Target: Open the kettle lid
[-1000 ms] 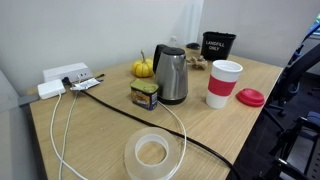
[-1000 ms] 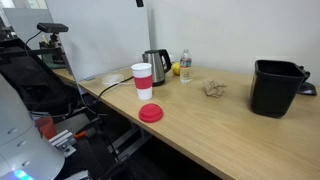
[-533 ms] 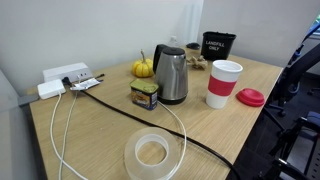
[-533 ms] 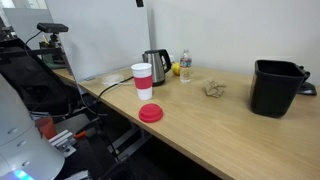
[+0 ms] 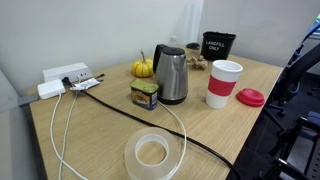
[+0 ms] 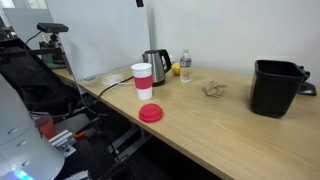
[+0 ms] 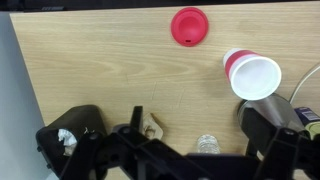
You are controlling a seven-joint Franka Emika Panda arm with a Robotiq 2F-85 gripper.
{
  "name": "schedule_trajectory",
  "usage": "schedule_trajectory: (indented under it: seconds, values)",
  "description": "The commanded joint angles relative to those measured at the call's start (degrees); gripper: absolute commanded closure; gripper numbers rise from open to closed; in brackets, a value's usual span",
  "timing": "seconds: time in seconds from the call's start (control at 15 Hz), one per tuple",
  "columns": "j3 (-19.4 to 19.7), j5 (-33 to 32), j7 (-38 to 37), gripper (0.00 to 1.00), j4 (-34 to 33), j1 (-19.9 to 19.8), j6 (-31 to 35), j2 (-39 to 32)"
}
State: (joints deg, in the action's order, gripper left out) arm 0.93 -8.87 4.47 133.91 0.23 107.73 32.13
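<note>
The steel kettle (image 5: 172, 78) stands upright near the table's middle, with its black handle towards the back. It also shows in an exterior view (image 6: 154, 64). Its black kettle lid (image 5: 168, 49) lies shut on top. In the wrist view my gripper (image 7: 193, 120) is open and empty, high above the table and looking straight down. The kettle is mostly hidden there behind the right finger. The gripper is apart from the kettle and touches nothing.
A white-and-red paper cup (image 5: 224, 83) and its flat red lid (image 5: 250, 97) sit beside the kettle. A meat tin (image 5: 145, 95), a small pumpkin (image 5: 142, 68), a tape roll (image 5: 152, 152), a power strip (image 5: 65, 75) with cables, a water bottle (image 6: 185, 67) and a black bin (image 6: 275, 87) share the table.
</note>
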Motion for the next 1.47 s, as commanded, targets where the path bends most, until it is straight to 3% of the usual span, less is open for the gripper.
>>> schedule_trajectory:
  seconds: [0.0, 0.47, 0.87, 1.2, 1.27, 1.33, 1.4]
  values:
    - [-0.1, 0.07, 0.04, 0.0, -0.1, -0.11, -0.09, -0.03]
    - [-1.8, 0.1, -3.7, 0.0, 0.45, 0.06, 2.01, -1.15]
    - [-6.67, 3.56, -11.09, 0.0, -0.56, 3.19, 3.27, -4.23]
    - [-11.07, 3.01, -17.45, 0.0, -1.05, 4.7, 8.84, -7.4]
    - [-11.77, 2.81, -18.08, 0.06, -0.91, 5.0, 9.86, -7.92]
    - [-12.28, 2.79, -18.44, 0.26, -0.94, 5.26, 10.43, -8.41]
    - [-12.77, 2.62, -18.92, 0.34, -0.84, 5.46, 11.31, -8.78]
